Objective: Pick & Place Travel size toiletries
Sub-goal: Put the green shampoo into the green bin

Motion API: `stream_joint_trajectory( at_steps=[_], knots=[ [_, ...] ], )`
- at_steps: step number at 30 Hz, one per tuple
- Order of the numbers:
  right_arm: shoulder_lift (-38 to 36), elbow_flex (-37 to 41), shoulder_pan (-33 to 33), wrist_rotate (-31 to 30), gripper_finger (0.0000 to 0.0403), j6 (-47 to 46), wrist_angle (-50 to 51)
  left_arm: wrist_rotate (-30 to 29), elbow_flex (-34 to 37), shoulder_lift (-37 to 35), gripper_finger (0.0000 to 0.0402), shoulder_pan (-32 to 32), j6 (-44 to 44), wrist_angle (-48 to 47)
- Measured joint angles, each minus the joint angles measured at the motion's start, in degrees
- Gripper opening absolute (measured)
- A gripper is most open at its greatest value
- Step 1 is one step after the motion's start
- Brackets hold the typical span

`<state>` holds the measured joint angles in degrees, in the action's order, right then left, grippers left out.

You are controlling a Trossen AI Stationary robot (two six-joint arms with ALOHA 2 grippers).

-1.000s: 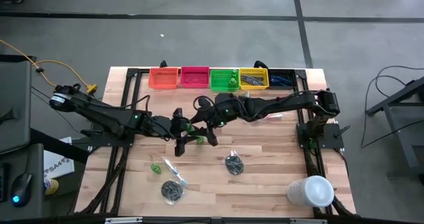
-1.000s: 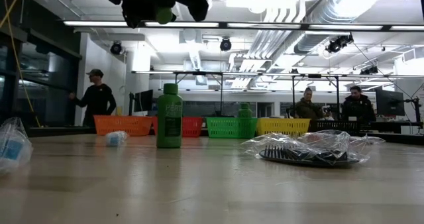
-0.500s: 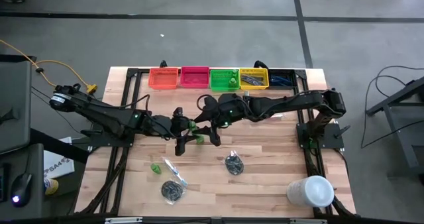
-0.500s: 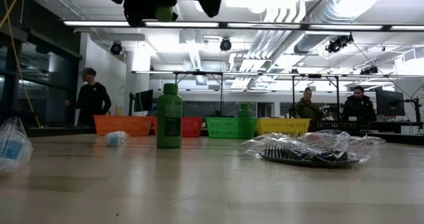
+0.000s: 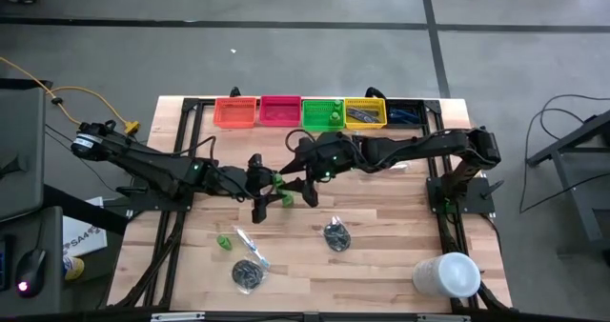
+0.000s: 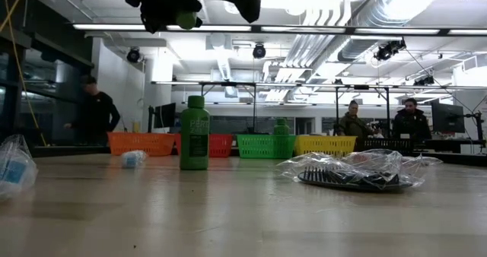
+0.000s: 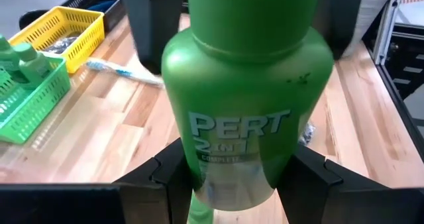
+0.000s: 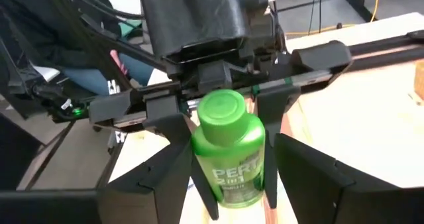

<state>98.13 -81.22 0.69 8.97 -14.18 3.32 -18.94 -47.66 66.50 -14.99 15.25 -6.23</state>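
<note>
The wooden surface [image 5: 381,217] carries a row of coloured bins [image 5: 319,113] along its far edge and a large white cylinder [image 5: 446,274] at the near right corner. Above the middle, the two arms meet. The left claw [image 5: 270,184] pinches a green bottle [image 7: 248,85] around its lower body, the dark fingers [image 7: 169,171] pressed against both sides of the label. The right claw [image 8: 228,177] faces it cap-first, its fingers spread on either side of the same bottle, close to it; whether they touch it cannot be told. This looks like a handover between arms.

The main risk, as I judge it, is timing: if the left claw lets go before the right one has closed, the bottle drops onto the surface and may roll. A squeeze near the rounded cap could also let it slip out. The two claws sit very close, so a small misalignment could knock finger against finger.

Room to move is fair. Below the arms lie a second green bottle [image 5: 224,240], a wrapped toothbrush [image 5: 250,247] and two dark bundles [image 5: 335,234], all well apart from the handover. The path toward the bins is open.
</note>
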Motion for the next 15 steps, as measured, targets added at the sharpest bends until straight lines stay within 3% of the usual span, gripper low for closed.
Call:
stream_joint_trajectory(
  at_steps=[7, 15],
  knots=[
    [0.0, 0.0, 0.1, 0.0, 0.0211, -0.1, 1.0, 0.2, 0.0, 0.0, 0.0169, 0.0, 0.0, -0.1],
    [0.0, 0.0, 0.3, -2.2, 0.0238, -9.1, 1.6, -1.6, 0.0, 0.0, 0.0169, 0.0, 0.0, -0.5]
  ],
)
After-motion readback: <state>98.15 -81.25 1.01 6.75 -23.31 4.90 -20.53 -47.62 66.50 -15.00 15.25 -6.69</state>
